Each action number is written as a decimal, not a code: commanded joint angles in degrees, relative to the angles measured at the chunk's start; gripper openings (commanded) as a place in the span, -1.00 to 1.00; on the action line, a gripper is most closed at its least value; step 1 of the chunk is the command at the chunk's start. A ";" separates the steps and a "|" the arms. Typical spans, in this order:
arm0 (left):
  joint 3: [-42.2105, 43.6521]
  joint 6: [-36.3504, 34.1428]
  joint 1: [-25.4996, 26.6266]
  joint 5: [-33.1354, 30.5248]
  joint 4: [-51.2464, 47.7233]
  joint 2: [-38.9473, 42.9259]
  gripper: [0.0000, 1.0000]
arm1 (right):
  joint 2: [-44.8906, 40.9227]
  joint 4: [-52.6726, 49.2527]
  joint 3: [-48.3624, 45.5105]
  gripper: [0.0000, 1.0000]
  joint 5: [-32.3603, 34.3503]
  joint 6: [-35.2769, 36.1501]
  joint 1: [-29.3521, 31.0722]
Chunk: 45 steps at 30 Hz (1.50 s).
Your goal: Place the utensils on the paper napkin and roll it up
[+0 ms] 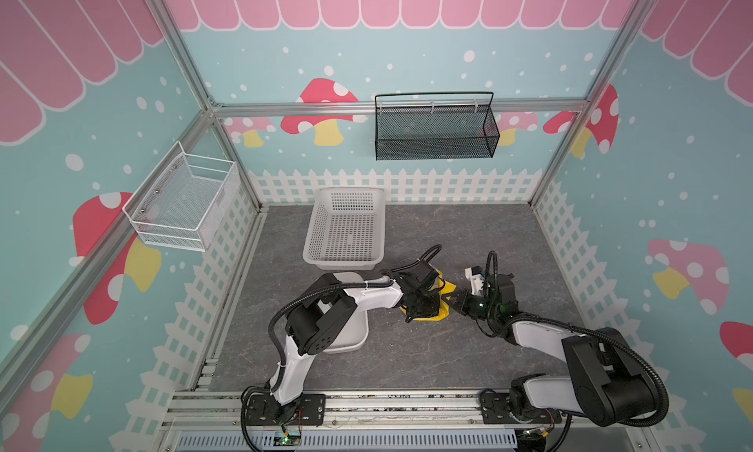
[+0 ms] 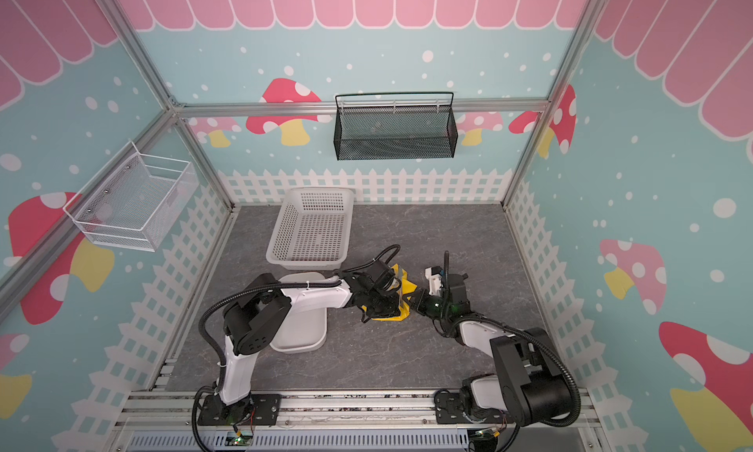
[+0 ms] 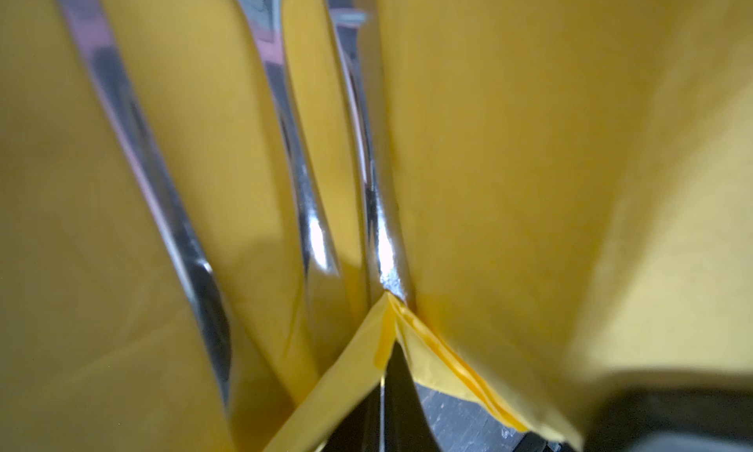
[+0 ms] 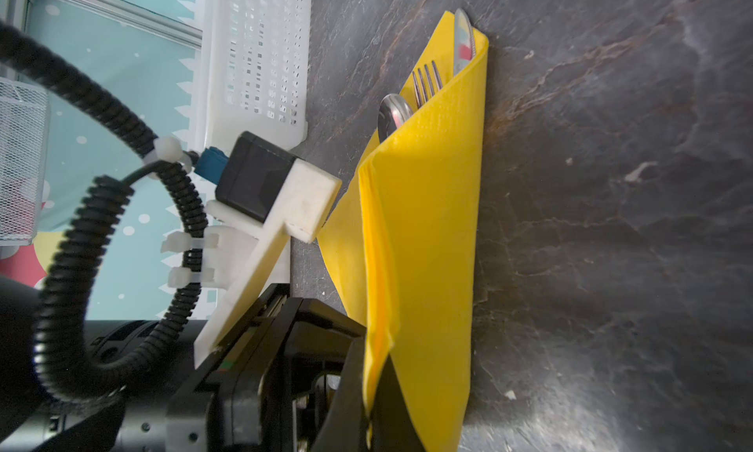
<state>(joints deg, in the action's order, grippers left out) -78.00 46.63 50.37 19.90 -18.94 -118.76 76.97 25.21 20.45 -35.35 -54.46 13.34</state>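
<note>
paper napkin: yellow, folded over, lying on the table near the front right corner of the white basket.
utensils: I see them inside the fold, with the spoon, fork and knife tips poking out at the end nearer the basket.
left gripper: clamped on a napkin edge.
right gripper: closed, on the napkin's far side from the basket. It holds paper.
</note>
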 commanded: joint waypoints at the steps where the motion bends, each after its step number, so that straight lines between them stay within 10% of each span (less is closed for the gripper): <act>1: 1.39 0.99 -0.54 -1.42 1.16 2.80 -0.82 | 0.96 0.43 1.59 -0.94 0.55 -0.65 0.80; 30: 7.48 4.04 -3.00 -2.85 3.84 4.94 -0.82 | 5.78 2.68 3.92 -0.89 0.67 -2.76 4.80; 45: 10.75 4.93 -5.02 -4.35 4.65 11.18 -0.72 | 10.73 4.94 5.78 -0.49 -1.45 -3.01 6.43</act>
<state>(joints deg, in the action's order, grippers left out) -68.49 50.48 46.41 17.06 -15.49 -110.85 86.85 28.53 25.17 -35.68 -57.34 19.25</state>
